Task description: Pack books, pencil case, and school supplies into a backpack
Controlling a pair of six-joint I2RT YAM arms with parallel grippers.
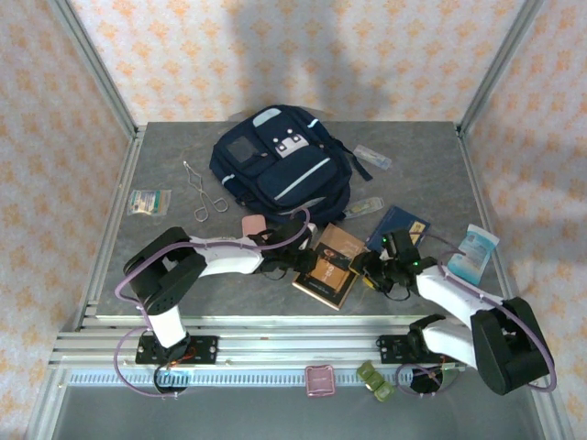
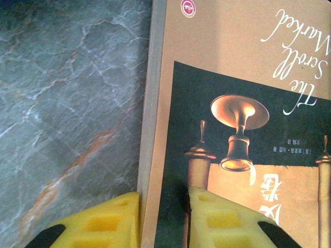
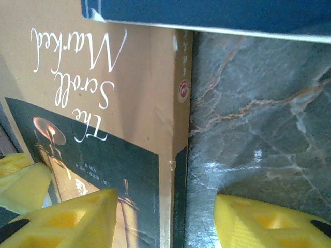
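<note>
The brown book (image 1: 332, 266) is lying flat, cover up, on the grey marbled worktop (image 1: 431, 183), near the front edge and between the two arms. The left tool (image 1: 298, 263) is reaching in from the left and sitting at the book's left edge. Its yellow pads (image 2: 103, 227) are standing narrowly apart, one hanging beside the book over bare worktop and the other over the dark picture on the cover, with the book's edge running up between them. Whether they are pinching anything I cannot tell. The right tool (image 1: 376, 269) is coming in from the other side at the book's right edge. Its jaws are standing wide, one foam pad (image 3: 67, 217) hovering over the cover and the other over bare marble, so the tool is holding nothing. The blue book (image 1: 401, 225) is lying just beyond the brown one's far right corner, so close that the two are touching or overlapping. The backpack (image 1: 280, 165) is resting front up in the middle of the far half of the worktop. The pink pencil case (image 1: 253, 224) is sitting just beside the backpack's near left corner. Two clear packets are lying to the right of the bag, one (image 1: 373, 158) near its far side and one (image 1: 365, 206) near its front corner. A pair of scissor-like metal forceps is lying to its left.
</note>
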